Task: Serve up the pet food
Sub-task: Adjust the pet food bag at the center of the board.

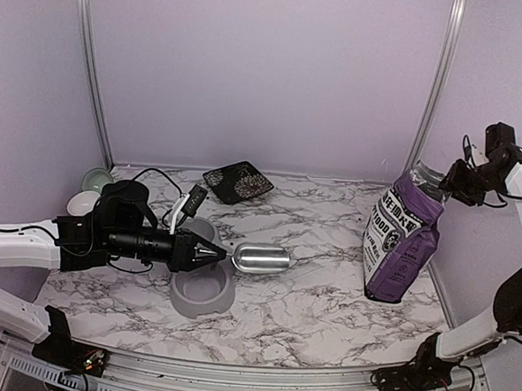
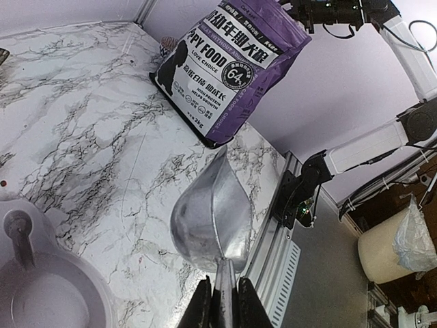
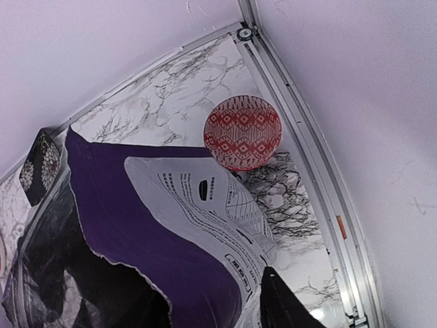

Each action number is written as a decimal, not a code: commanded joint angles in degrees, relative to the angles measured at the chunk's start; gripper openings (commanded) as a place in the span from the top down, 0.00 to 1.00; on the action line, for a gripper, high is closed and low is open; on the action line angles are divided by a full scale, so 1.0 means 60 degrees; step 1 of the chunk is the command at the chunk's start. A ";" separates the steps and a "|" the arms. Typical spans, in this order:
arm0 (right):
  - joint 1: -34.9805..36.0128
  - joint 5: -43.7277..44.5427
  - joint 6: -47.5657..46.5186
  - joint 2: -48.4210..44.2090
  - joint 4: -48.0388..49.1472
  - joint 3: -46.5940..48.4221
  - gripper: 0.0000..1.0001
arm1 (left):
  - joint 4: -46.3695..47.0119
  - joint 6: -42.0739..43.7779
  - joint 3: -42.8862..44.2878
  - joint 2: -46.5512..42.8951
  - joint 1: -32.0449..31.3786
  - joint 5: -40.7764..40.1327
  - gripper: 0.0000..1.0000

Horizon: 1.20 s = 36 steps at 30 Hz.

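Left pincer [image 1: 215,255] clamps the scoop [image 1: 261,258], held level and pointing right at the upright bag [image 1: 402,244] near the right edge, bare table [image 1: 326,297] between. Right pincer [image 1: 450,183] is at the bag's top, and I can't tell its grip. The food is hidden.

Marble table [image 1: 326,288], bag [image 1: 402,244], bowl [image 1: 202,289], plate [image 1: 238,181], maybe cups [image 1: 91,185]

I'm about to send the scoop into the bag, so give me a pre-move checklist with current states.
1. Scoop gripped by its handle in the left hand: ok.
2. Scoop shows no load: ok.
3. Bag standing upright: ok.
4. Bag top torn open: ok.
5. Right hand actually holding the bag's top edge: cannot tell.
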 commanded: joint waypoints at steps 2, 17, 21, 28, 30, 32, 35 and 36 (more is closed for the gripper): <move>-0.0061 -0.0403 -0.0135 -0.0061 0.0194 0.0149 0.66 | 0.0157 0.0041 -0.0049 -0.0102 -0.0051 0.0026 1.00; -0.0062 -0.1042 -0.0330 -0.0243 0.0117 0.0296 1.00 | 0.0182 0.0022 0.0240 0.0083 -0.0057 0.0031 1.00; -0.0074 -0.1220 -0.0333 -0.0322 0.0110 0.0350 1.00 | 0.0167 -0.0015 0.0257 0.0057 -0.0046 -0.0009 1.00; 0.0056 -0.1239 -0.0342 -0.0354 -0.0066 0.0757 1.00 | -0.0013 0.0026 0.0233 -0.0076 -0.0056 -0.0186 1.00; 0.0141 -0.1132 -0.0352 -0.0368 -0.0168 0.0930 1.00 | -0.0116 0.0055 0.0276 -0.0063 -0.0045 -0.0255 1.00; 0.0293 -0.0957 -0.0315 -0.0369 -0.0267 0.1154 1.00 | -0.0323 0.0096 0.0377 -0.0038 -0.0056 -0.0304 1.00; 0.0766 -0.0406 -0.0131 -0.0330 -0.0389 0.1576 1.00 | -0.0509 0.0115 0.0375 -0.0039 -0.0046 -0.0441 1.00; 0.0939 -0.0230 -0.0059 -0.0302 -0.0434 0.1725 1.00 | -0.0515 0.0115 0.0332 -0.0059 -0.0047 -0.0517 1.00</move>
